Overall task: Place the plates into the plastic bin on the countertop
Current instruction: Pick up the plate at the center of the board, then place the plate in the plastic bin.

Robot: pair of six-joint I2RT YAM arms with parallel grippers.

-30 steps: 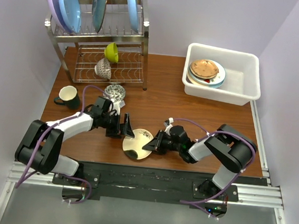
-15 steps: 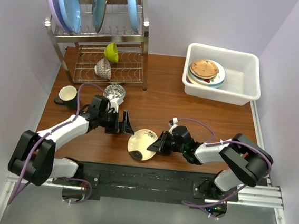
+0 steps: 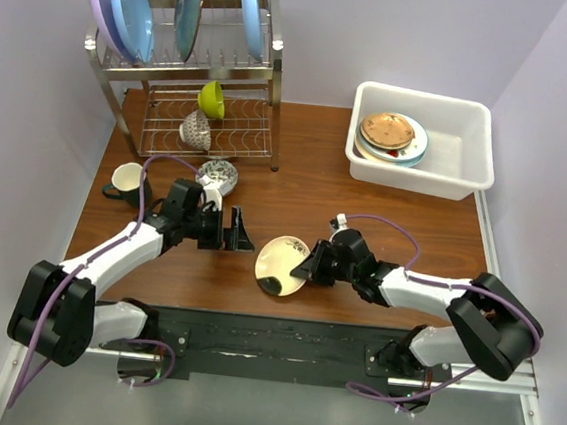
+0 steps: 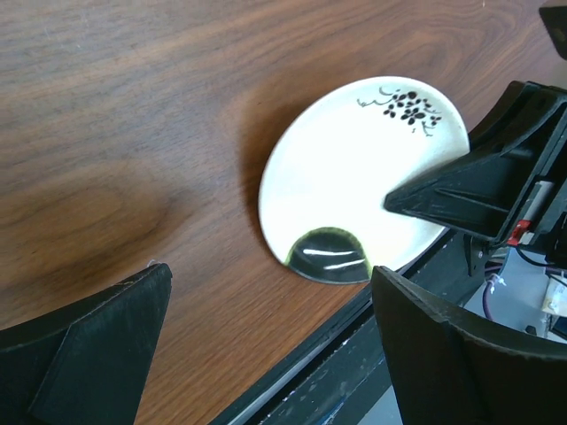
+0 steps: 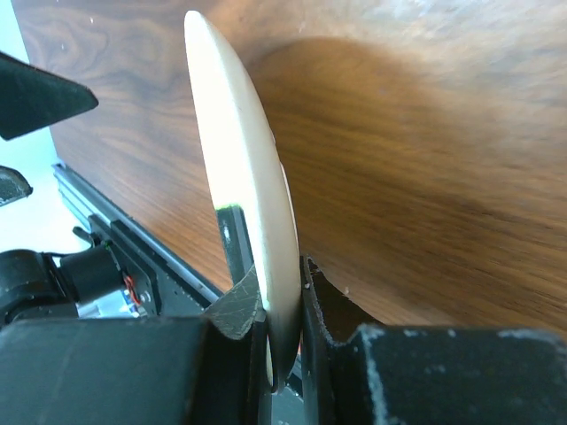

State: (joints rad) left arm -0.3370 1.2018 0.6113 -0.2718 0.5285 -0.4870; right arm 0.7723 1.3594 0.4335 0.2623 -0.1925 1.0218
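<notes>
A cream plate (image 3: 283, 265) with a dark patch at its rim and a black grape motif is tilted up off the countertop (image 3: 364, 210), near the front edge. My right gripper (image 3: 308, 267) is shut on its right rim. In the right wrist view the plate (image 5: 244, 177) shows edge-on, pinched at my right gripper (image 5: 282, 292). My left gripper (image 3: 237, 230) stands open just left of the plate, touching nothing. The left wrist view shows the plate (image 4: 354, 168) beyond my open left gripper (image 4: 270, 270). The plastic bin (image 3: 468, 175) sits at the back right and holds a stack of plates (image 3: 391, 135).
A steel wire rack (image 3: 192, 63) at the back left carries blue and lilac plates, a lime-green bowl (image 3: 212, 98) and a patterned cup (image 3: 196, 131). A dark mug (image 3: 131, 183) and a patterned bowl (image 3: 218, 175) stand on the wood behind my left arm.
My right arm has stretched out and carried the plate a little right and away from the front edge. My left gripper has drawn back slightly from the plate, still open.
</notes>
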